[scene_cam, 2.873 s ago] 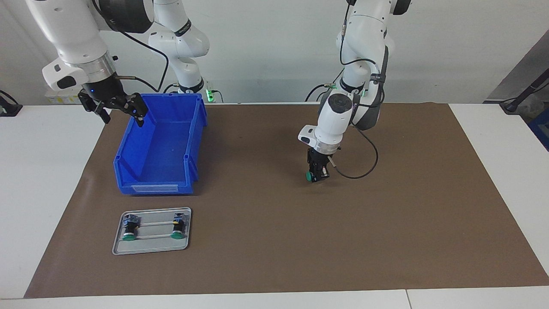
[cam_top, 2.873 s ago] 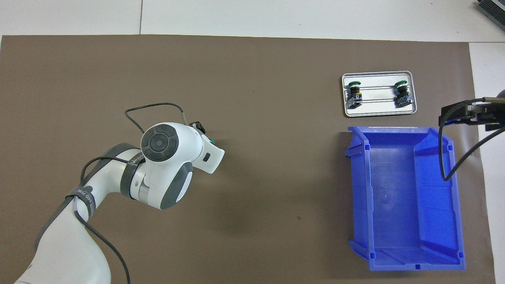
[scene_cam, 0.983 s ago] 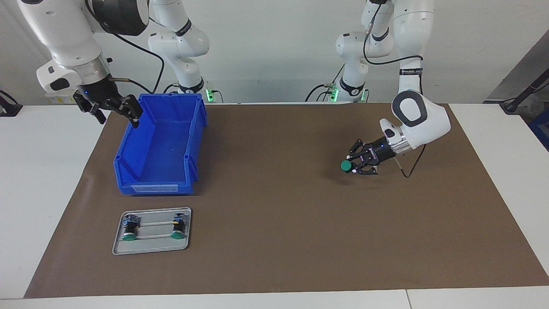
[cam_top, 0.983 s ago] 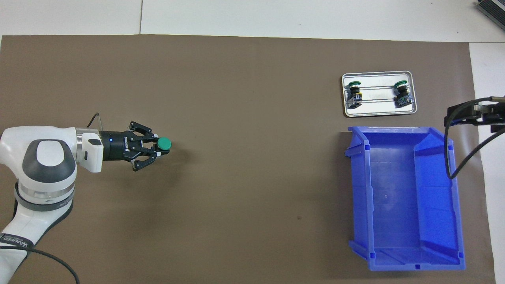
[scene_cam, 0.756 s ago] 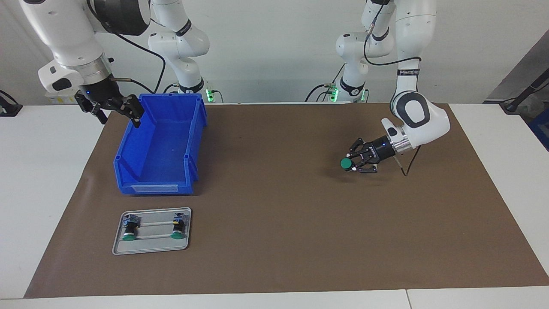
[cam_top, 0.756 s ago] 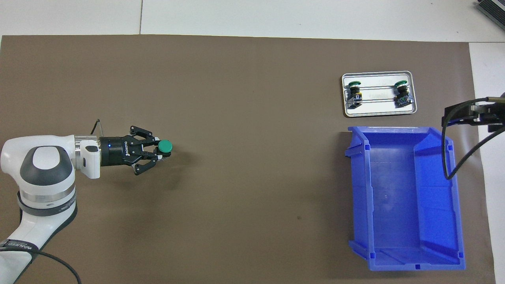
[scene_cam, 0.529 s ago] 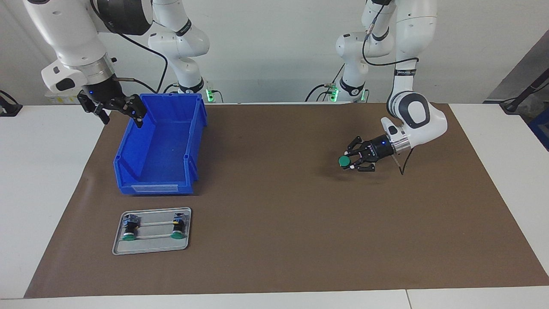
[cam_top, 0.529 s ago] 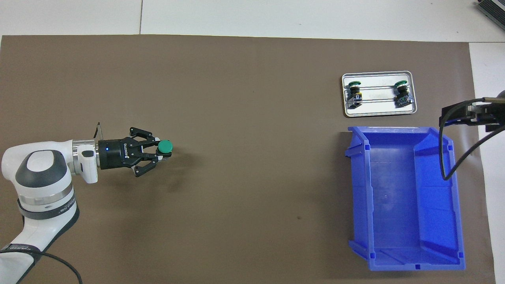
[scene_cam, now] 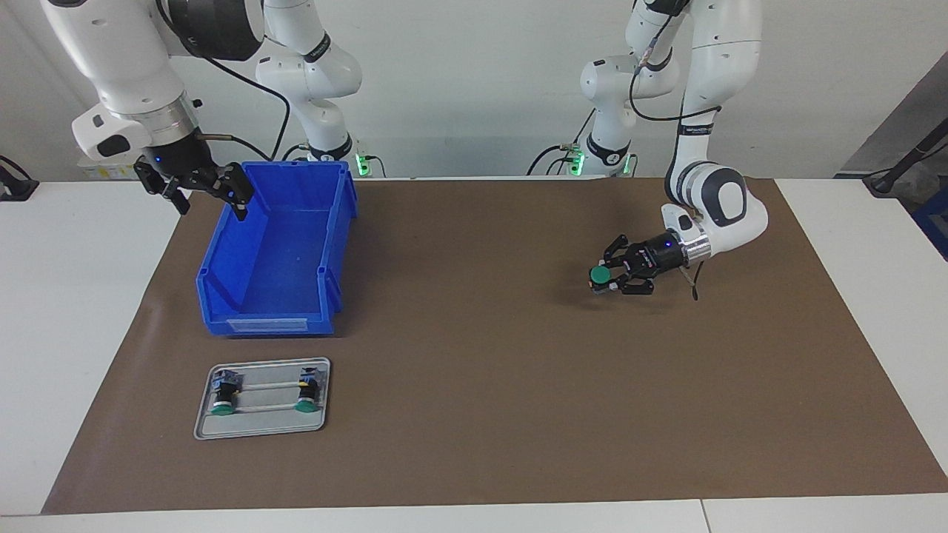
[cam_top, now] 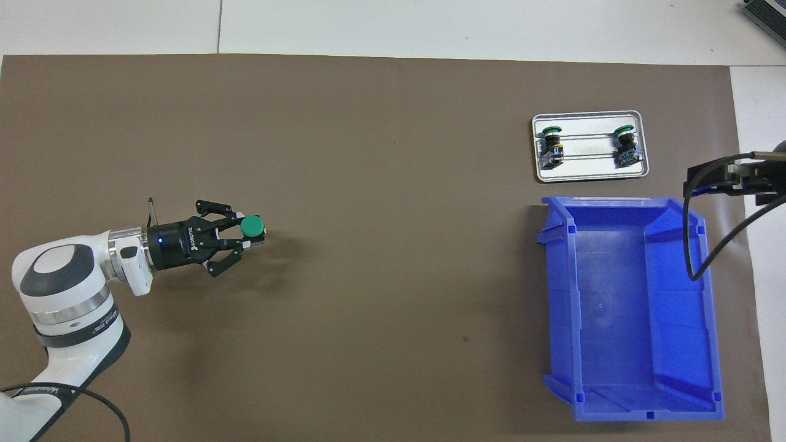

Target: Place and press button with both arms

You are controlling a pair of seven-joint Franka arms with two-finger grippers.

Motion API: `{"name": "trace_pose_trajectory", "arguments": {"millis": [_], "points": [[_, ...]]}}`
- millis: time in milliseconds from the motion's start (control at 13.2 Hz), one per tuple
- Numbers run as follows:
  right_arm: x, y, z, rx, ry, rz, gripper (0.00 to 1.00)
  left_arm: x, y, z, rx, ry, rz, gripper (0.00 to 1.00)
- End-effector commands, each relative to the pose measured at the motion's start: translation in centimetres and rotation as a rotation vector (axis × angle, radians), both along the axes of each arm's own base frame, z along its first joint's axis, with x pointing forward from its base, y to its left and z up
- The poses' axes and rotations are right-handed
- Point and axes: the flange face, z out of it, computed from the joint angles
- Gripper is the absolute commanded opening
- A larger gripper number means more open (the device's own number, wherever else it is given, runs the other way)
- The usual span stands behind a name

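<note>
A green-capped button (scene_cam: pixel 599 275) (cam_top: pixel 252 226) hangs low over the brown mat, toward the left arm's end of the table. My left gripper (scene_cam: pixel 606 280) (cam_top: pixel 248 234) lies nearly level and is shut on the button's black body, cap turned upward. The button does not touch the mat. My right gripper (scene_cam: pixel 206 191) (cam_top: pixel 731 177) waits open and empty, raised over the rim of the blue bin at the right arm's end. Two more buttons (scene_cam: pixel 221 406) (scene_cam: pixel 304 403) (cam_top: pixel 551 131) (cam_top: pixel 624 131) lie in a small metal tray (scene_cam: pixel 259 431) (cam_top: pixel 589 175).
The open blue bin (scene_cam: pixel 222 255) (cam_top: pixel 681 294) stands on the mat at the right arm's end, with nothing in it. The metal tray lies just farther from the robots than the bin. A brown mat (scene_cam: pixel 474 385) (cam_top: pixel 381 153) covers most of the white table.
Early on the left gripper swung with the button toward the left arm's end and turned from pointing down to nearly level. In the last second it only shifted slightly. The right gripper barely moved.
</note>
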Motion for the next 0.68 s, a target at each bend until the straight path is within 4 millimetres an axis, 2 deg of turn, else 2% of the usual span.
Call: {"name": "trace_pose_trajectory", "arguments": {"millis": [0, 151, 302, 378, 454, 605], "points": [[-0.2, -0.3, 0.1, 0.022, 0.0, 0.012, 1.0, -0.8, -0.3, -0.5, -0.043, -0.026, 0.022, 0.19], [-0.2, -0.3, 0.1, 0.022, 0.0, 0.012, 1.0, -0.6, -1.0, -0.7, -0.064, -0.027, 0.05, 0.17], [-0.2, -0.3, 0.1, 0.022, 0.0, 0.012, 1.0, -0.5, -2.6, -1.6, -0.1, -0.026, 0.076, 0.17], [-0.2, -0.3, 0.1, 0.022, 0.0, 0.012, 1.0, -0.6, -3.2, -5.0, -0.131, -0.047, 0.094, 0.17], [-0.2, -0.3, 0.1, 0.022, 0.0, 0.012, 1.0, -0.2, -3.8, -6.9, -0.149, -0.069, 0.094, 0.17], [-0.2, -0.3, 0.1, 0.022, 0.0, 0.012, 1.0, 0.6, -5.0, -6.2, -0.173, -0.082, 0.121, 0.17]]}}
